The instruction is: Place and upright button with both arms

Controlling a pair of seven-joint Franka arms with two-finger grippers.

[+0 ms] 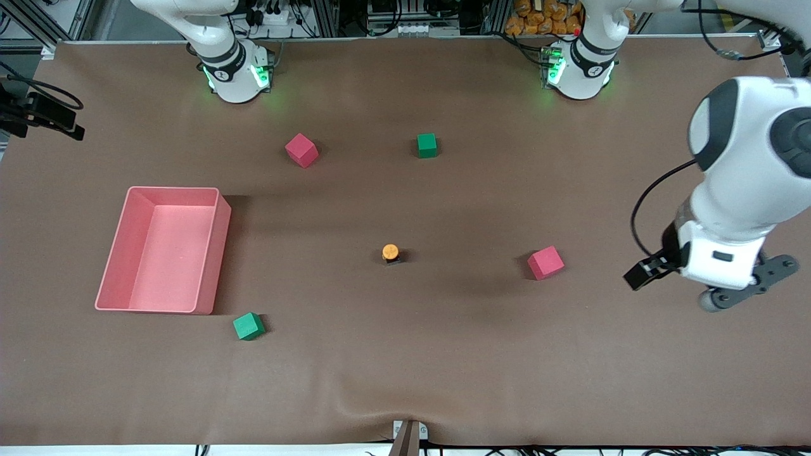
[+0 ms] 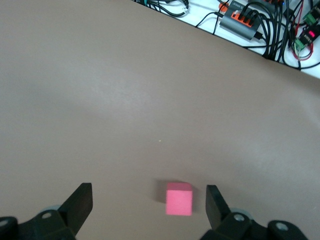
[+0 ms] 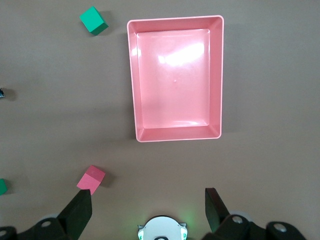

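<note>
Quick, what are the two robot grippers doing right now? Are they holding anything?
Left gripper: open, holding nothing, up over the red cube near the left arm's end of the table.
Right gripper: open, holding nothing, high above the table by the pink tray.

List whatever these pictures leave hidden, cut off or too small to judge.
- Right hand: partly cut off by the front view's left edge; only open fingertips show in its wrist view.
- Left hand: in the front view, partly hidden under its own white wrist.
- Button: too small in the front view to judge its black body; cut off by the right wrist view's edge.
- Green cube: cut off by the right wrist view's edge.
</note>
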